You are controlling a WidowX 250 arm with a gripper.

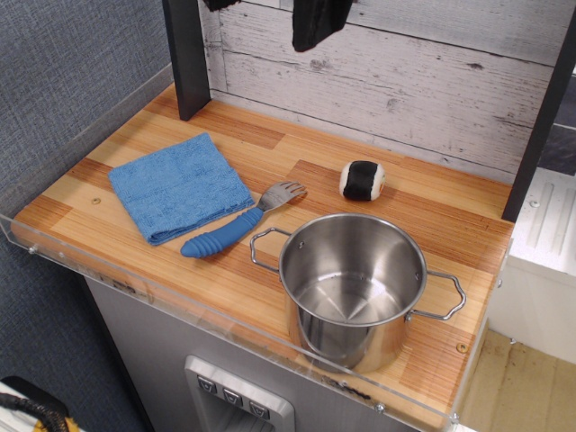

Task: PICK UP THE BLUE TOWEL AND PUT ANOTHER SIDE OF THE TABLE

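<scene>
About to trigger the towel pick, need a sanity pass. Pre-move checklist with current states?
1. Blue towel lies flat and folded on the table, nothing on top: ok.
2. Spork lies right along the towel's near-right edge, may be touching: not ok, snag risk.
3. Steel pot stands apart from the towel: ok.
4. Free wood at back centre, between the towel and the black-and-white ball, for the drop: ok.
5. End effector high at the top edge, only partly in view; open: ok.
</scene>
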